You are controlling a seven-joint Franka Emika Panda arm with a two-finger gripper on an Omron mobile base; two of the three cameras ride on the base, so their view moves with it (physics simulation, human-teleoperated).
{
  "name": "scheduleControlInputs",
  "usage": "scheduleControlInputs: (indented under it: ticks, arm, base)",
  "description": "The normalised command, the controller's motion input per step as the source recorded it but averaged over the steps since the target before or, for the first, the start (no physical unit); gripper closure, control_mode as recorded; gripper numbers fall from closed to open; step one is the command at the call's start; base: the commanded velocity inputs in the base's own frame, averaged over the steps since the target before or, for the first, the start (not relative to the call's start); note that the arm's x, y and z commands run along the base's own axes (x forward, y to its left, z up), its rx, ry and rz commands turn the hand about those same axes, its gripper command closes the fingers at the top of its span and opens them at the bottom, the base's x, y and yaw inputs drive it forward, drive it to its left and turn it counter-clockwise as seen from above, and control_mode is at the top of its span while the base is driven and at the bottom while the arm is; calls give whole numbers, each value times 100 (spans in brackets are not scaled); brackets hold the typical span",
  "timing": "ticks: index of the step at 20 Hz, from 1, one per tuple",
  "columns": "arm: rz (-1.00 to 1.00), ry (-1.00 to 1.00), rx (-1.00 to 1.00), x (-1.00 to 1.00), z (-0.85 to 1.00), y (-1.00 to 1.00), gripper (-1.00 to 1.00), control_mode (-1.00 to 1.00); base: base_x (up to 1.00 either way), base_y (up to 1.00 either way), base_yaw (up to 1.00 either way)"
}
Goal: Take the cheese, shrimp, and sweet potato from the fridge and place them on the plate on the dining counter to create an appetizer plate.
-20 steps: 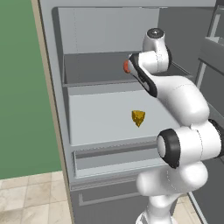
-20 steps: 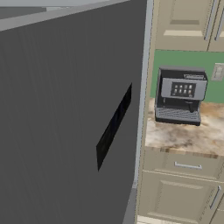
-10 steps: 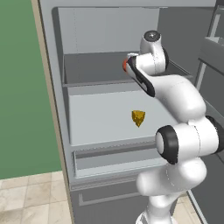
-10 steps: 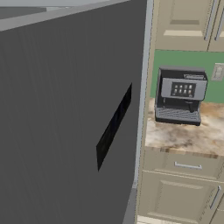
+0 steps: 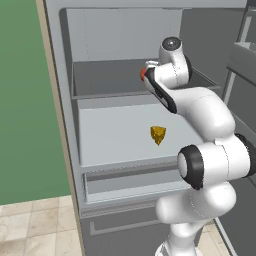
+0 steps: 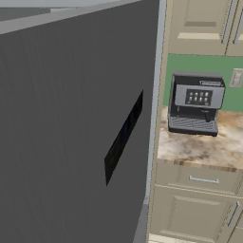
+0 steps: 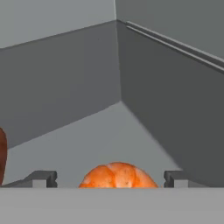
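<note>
Cheese [image 5: 158, 134] on fridge [image 5: 120, 145] shelf; shrimp [image 7: 118, 176] above.

Left base cam sits behind the arm, looking forward and down into the open fridge [image 5: 115, 130]. Right base cam is jammed close against a dark grey panel [image 6: 71, 123], cabinets beside it. Hand cam's low on the fridge shelf [image 7: 105, 135], facing a back corner.
</note>
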Motion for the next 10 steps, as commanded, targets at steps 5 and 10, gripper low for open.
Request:
scheduleControlInputs:
  ticks: [5, 10]
  arm:
    - [-12, 0, 0, -16, -30, -5, -100, -100]
    - [-10, 4, 0, -30, -26, -9, -100, -100]
  base:
    - [0, 0, 0]
    - [0, 0, 0]
